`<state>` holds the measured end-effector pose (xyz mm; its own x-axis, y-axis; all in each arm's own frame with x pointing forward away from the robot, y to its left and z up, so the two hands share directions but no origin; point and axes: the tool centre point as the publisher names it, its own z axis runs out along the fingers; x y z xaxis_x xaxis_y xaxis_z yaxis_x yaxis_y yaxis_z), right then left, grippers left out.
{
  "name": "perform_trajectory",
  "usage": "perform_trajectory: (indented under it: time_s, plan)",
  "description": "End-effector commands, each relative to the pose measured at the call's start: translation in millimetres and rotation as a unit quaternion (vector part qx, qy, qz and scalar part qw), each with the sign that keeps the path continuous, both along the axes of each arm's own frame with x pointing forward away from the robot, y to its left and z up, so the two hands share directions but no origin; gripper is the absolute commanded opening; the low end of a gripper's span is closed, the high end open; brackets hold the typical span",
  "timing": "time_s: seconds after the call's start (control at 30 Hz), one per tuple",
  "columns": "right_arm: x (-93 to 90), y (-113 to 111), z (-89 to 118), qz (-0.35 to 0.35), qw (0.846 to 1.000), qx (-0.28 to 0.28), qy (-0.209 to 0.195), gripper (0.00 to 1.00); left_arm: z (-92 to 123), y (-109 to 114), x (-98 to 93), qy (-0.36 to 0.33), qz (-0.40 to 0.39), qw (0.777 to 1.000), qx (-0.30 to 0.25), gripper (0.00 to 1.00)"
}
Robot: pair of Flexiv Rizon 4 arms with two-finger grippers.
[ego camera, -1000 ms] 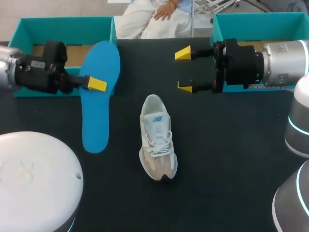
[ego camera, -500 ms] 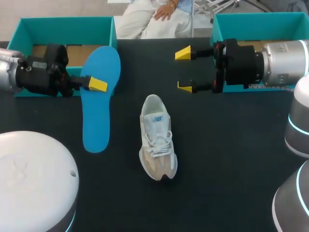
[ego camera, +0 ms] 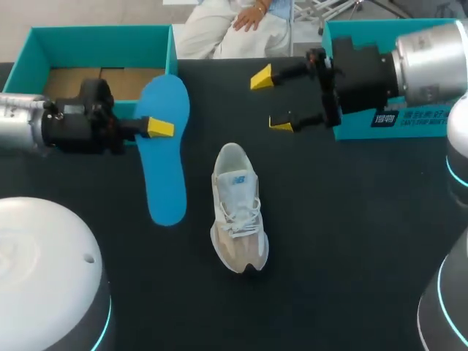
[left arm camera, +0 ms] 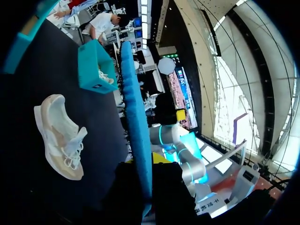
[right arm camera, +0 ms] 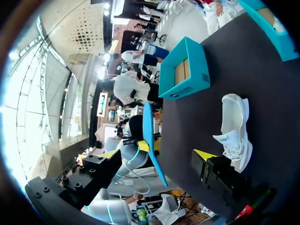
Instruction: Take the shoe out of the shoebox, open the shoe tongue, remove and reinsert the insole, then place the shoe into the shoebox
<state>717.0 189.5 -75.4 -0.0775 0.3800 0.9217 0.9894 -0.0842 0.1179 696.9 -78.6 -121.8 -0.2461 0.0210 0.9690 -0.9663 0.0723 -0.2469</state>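
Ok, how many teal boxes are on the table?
2. The left box sits at the table's far left corner, the right box at its far right corner. None look hidden.

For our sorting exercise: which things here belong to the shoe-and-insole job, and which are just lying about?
Job: shoe; blue insole, clamped in the left gripper; right gripper, open; left teal box and right teal box, either may be the shoebox.
Lying about: black table, only the surface; one box is likely spare, cannot tell which.
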Motion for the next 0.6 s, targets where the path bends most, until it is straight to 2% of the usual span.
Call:
perform_trajectory:
  time_s: [0.03, 0.1, 0.43, 0.6]
  plan:
    - [-7.9, 20, 14, -0.016, 0.988, -0.155, -0.002, 1.0, -7, -11, 6.2, 0.006, 0.001, 1.0, -0.001, 0.0]
    - [-10.4, 29, 14, -0.007, 0.98, -0.197, 0.025, 1.0, -9, -13, 8.7, 0.013, 0.004, 1.0, -0.003, 0.0]
    - [-10.4, 29, 14, -0.007, 0.98, -0.197, 0.025, 1.0, -14, -20, 18.7, 0.053, 0.006, 0.999, -0.006, 0.0]
    - [-10.4, 29, 14, -0.007, 0.98, -0.197, 0.025, 1.0, -13, -21, 20.9, 0.064, -0.001, 0.998, 0.01, 0.0]
